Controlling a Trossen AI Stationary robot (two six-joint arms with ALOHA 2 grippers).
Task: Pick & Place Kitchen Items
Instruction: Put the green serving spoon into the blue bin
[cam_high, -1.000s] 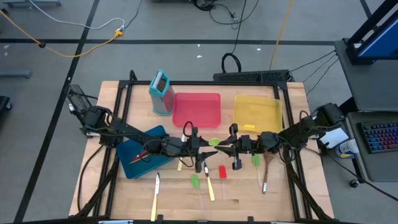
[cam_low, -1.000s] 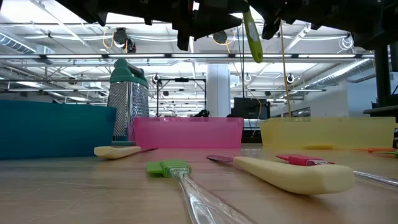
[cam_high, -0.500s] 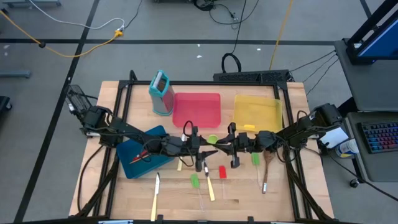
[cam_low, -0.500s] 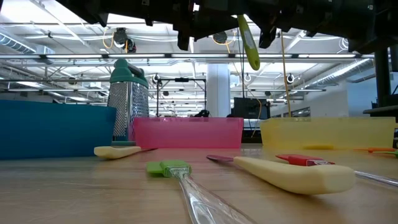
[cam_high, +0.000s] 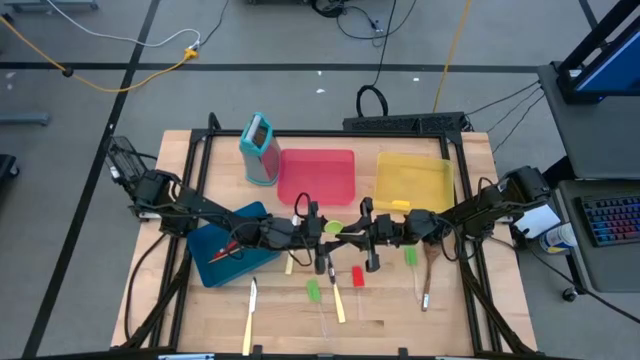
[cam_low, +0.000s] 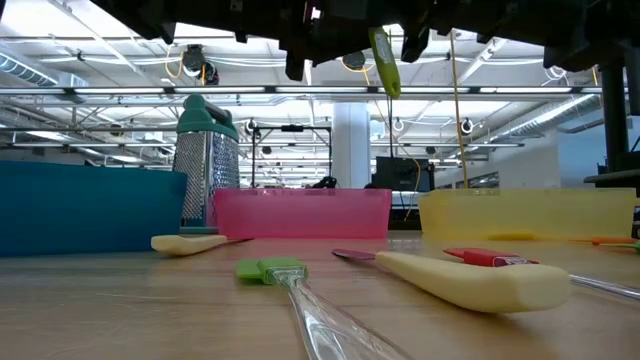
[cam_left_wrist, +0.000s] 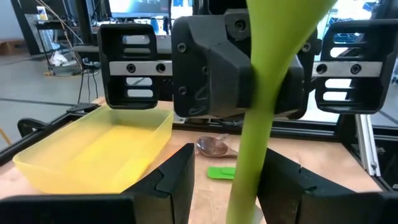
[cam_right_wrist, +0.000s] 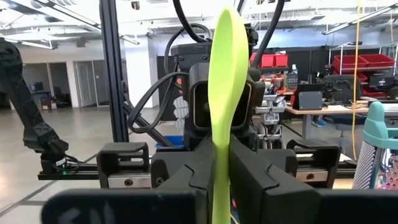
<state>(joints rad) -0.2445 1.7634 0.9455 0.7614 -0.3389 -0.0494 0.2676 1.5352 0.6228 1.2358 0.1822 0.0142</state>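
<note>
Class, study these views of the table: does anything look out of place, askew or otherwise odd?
Nothing is spilled or damaged. One oddity: the green spoon is off the table, clamped in the right hand above mid-table with its tip between the left hand's open fingers. Other utensils lie scattered at angles.

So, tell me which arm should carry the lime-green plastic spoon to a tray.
Right, probably. The right gripper is shut on the lime-green plastic spoon, and the yellow flat tray lies on its side. The left gripper stands open around the handle.

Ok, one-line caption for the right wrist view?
Right gripper holding a slim lime-green plastic spoon upright, facing the left gripper close ahead.
</note>
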